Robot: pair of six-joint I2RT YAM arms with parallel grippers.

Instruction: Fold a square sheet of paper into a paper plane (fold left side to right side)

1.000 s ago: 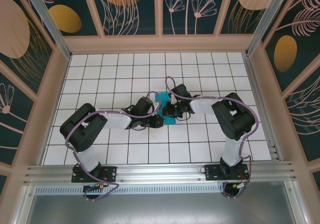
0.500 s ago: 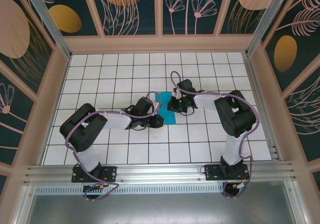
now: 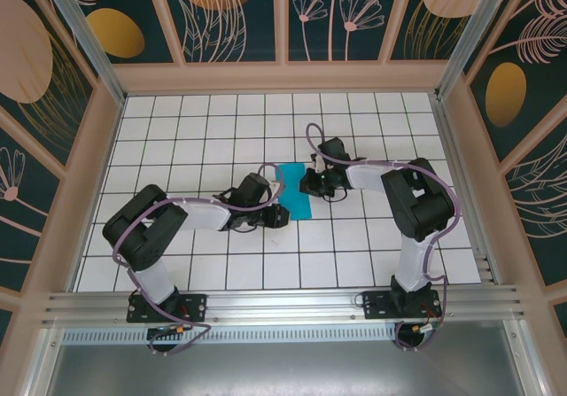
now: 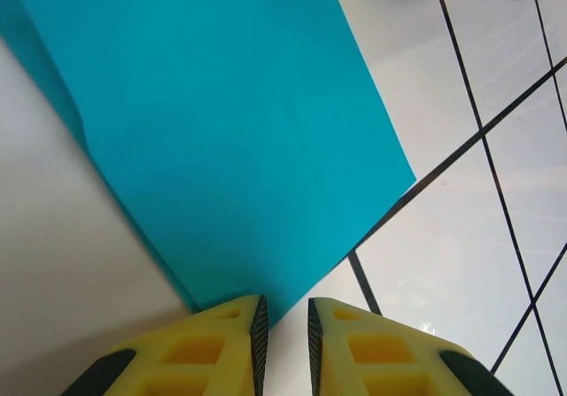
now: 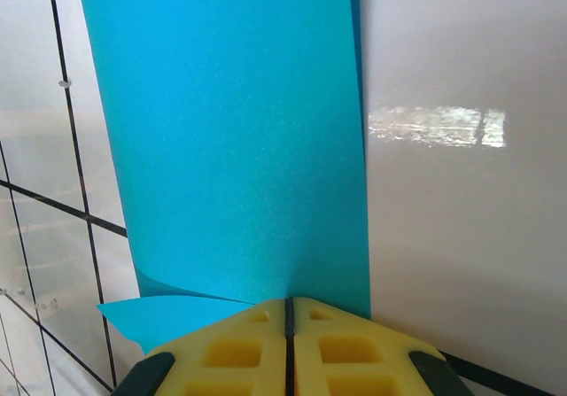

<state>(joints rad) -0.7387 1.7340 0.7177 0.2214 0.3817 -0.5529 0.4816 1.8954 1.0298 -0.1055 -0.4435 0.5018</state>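
Teal square sheet of paper [image 3: 295, 198], more exposed, right gripper [image 3: 306, 183] drawn back

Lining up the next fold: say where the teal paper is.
In the top view the square sheet of paper lies mid-table, between the left gripper at its near-left corner and the right gripper at its right edge.

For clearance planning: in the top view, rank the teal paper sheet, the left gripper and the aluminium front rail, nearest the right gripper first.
1. teal paper sheet, touching the right gripper.
2. left gripper, at the sheet's near corner.
3. aluminium front rail, table's near edge.
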